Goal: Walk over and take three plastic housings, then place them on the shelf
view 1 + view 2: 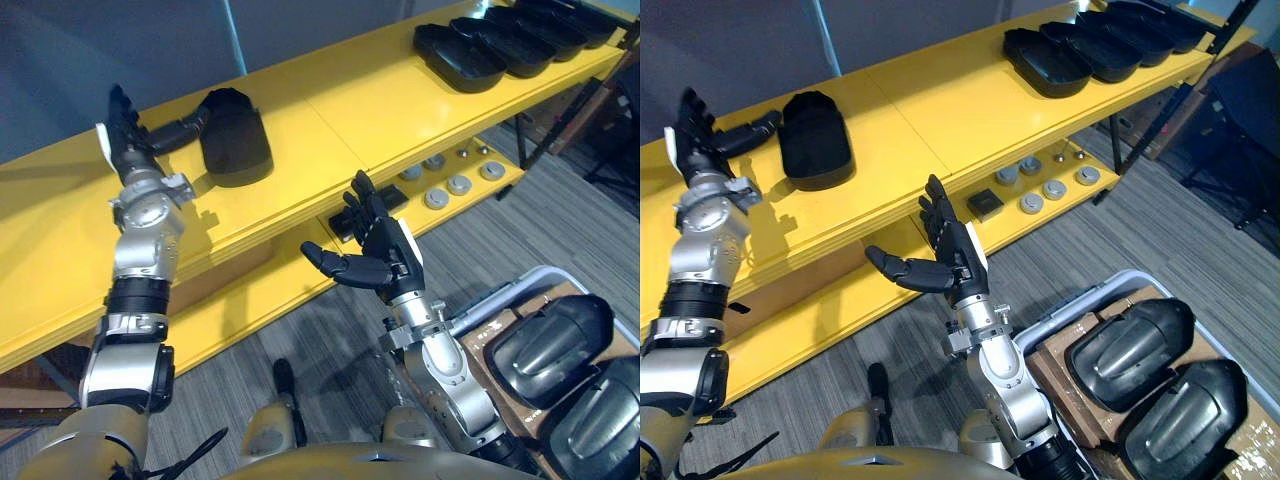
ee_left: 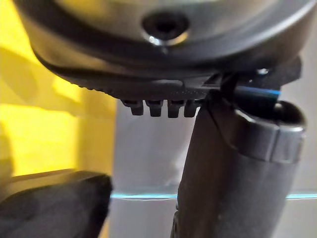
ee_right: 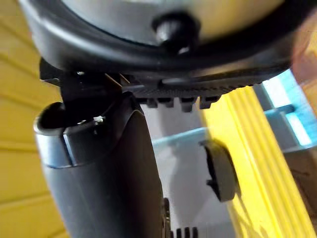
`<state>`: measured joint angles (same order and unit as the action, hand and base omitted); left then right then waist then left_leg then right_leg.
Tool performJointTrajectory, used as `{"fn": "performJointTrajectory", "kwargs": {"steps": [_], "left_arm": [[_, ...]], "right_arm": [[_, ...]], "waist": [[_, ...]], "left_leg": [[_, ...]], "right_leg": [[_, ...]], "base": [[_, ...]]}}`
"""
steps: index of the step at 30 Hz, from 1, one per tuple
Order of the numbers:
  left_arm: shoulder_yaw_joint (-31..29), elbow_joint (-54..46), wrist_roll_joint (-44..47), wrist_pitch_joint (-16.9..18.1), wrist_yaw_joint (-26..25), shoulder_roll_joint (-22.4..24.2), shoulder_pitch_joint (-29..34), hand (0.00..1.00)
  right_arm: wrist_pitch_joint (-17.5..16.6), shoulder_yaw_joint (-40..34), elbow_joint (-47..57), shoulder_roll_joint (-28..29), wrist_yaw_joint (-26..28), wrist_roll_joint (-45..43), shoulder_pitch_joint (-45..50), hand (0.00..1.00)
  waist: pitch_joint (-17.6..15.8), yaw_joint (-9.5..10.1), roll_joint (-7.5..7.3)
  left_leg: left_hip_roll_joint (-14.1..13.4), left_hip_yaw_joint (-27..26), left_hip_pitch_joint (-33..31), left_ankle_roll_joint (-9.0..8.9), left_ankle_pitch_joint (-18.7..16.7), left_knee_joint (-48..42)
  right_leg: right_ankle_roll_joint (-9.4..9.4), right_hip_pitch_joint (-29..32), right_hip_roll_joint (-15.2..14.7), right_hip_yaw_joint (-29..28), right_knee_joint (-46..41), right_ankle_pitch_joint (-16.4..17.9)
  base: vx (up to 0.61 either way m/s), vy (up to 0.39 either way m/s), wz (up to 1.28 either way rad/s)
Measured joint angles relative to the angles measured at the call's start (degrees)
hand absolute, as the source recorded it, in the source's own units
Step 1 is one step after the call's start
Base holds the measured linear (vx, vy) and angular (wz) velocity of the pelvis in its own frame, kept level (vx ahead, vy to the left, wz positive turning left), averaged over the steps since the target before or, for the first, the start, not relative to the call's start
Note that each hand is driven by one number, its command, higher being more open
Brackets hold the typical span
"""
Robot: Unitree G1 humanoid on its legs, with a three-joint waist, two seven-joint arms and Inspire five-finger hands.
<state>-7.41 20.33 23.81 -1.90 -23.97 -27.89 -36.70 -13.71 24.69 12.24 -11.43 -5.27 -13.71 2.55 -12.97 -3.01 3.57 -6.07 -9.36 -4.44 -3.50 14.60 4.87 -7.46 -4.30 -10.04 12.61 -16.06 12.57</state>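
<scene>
Shelving in bright yellow, a long two-board shelf (image 1: 330, 120), runs across the scene. We see one black, oval plastic housing (image 1: 237, 140) lying on the top board toward its left end, set back from the front edge. The left hand (image 1: 130, 140) is raised over that end of the top board just beside the housing, with fingers straight and spread and the thumb reaching toward the housing's far end. We cannot tell whether the thumb tip touches the housing; the hand grips nothing. In the left wrist view the housing's dark rim (image 2: 54, 203) shows beside the thumb (image 2: 233, 173).

The right hand (image 1: 385, 250) hangs in front of the shelf's front edge, about midway along it and above the grey carpet floor (image 1: 540, 220). Its fingers are straight and point up, its thumb is stretched out sideways, and it is empty.

At the far right end of the top board, a row of black tray-like housings (image 1: 500, 40) lies side by side, each touching the next. On the lower board, near its front edge, sit several small round silver discs (image 1: 458, 184) and a dark square block (image 1: 985, 204).

On the floor in front of the shelf's right end stands a grey plastic bin (image 1: 1070, 308). In it, two more glossy black housings (image 1: 1130, 350) rest beside each other on brown cardboard (image 1: 1060, 385).
</scene>
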Motion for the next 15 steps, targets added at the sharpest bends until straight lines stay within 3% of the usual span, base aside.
{"fn": "performJointTrajectory", "kwargs": {"steps": [5,10,12,14,15], "left_arm": [[-3.66,-3.76,-8.91,1.82,-5.71,-0.20,4.96,1.00],[-6.81,-12.11,-8.75,5.67,-11.21,1.74,13.87,1.00],[-7.35,-18.79,-8.67,8.56,-11.45,5.42,19.93,1.00],[-6.73,-27.96,-7.51,12.10,-8.93,12.30,28.66,1.00],[-6.53,-30.08,-7.43,12.33,-8.09,13.72,30.96,1.00]], "right_arm": [[-1.53,1.38,-0.01,0.03,0.89,-1.22,-3.86,1.00],[-1.81,4.08,-1.30,0.44,1.30,-1.17,-6.50,1.00],[-1.79,5.14,-4.70,1.03,1.72,-1.21,-8.53,1.00],[-1.66,5.57,-9.61,1.79,2.60,-1.19,-11.33,1.00],[-1.61,5.56,-10.64,2.24,2.42,-1.14,-12.13,1.00]], "waist": [[4.40,1.44,1.21],[4.88,3.00,1.15],[5.22,3.91,0.78],[5.46,6.28,0.40],[5.46,6.75,0.39]], "left_leg": [[0.47,1.57,-0.06,-0.19,0.15,-0.02],[0.90,4.63,-0.81,-0.55,0.43,-0.02],[1.36,6.62,-1.59,-0.87,0.67,-0.02],[1.74,8.93,-2.85,-1.30,1.17,-0.04],[1.81,9.60,-3.26,-1.59,1.47,-0.05]], "right_leg": [[0.01,-1.16,-0.35,2.02,0.28,0.12],[0.28,-2.28,-0.23,4.98,0.42,0.44],[0.27,-2.67,-0.23,6.71,0.57,0.67],[0.25,-2.98,0.07,8.83,0.94,0.74],[0.25,-3.01,0.22,9.47,1.07,0.74]], "base": [[0.02,-0.023,0.16],[-0.01,-0.034,0.29],[0.00,-0.032,0.42],[0.00,-0.038,0.47],[-0.01,-0.040,0.50]]}}
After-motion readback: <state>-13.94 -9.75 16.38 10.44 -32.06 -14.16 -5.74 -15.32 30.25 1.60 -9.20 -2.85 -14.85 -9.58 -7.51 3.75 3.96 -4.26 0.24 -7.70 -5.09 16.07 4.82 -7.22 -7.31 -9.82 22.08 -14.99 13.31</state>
